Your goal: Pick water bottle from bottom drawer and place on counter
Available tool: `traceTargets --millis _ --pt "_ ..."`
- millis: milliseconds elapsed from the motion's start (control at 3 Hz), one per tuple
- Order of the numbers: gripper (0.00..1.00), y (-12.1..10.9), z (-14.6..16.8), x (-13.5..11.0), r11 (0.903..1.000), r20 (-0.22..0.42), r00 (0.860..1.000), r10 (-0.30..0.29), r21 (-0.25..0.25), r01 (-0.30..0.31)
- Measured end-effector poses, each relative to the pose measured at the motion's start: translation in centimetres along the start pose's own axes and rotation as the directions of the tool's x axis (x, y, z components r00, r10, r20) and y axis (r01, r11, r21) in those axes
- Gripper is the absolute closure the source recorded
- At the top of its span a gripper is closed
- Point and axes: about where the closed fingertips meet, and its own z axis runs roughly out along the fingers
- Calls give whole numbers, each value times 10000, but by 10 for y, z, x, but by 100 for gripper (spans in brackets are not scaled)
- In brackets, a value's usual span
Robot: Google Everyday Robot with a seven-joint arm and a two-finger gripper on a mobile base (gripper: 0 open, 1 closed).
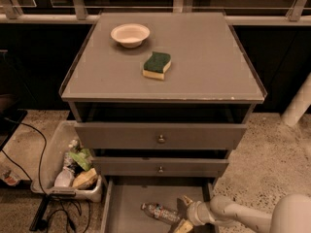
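Observation:
The water bottle, small and clear with a reddish label band, lies on its side on the grey floor of the pulled-out bottom drawer at the bottom of the view. My gripper reaches in from the lower right on a pale arm and sits just right of the bottle, its fingers spread apart with one above and one below the bottle's end. It holds nothing. The counter is the wide grey cabinet top above.
A cream bowl and a green-and-yellow sponge sit on the counter. Two closed drawer fronts with knobs are above the open drawer. A bin of wrappers and containers stands at the left with cables on the floor.

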Motion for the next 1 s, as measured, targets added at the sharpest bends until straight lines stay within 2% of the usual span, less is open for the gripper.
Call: traceTargets --millis 333,667,1000 --pt "0 -2 11 2 9997 19 9999 140 201 -140" --pt "0 -1 22 0 9985 379 9982 455 303 -467" --pt "0 4 33 -4 9967 891 9931 768 176 -786"
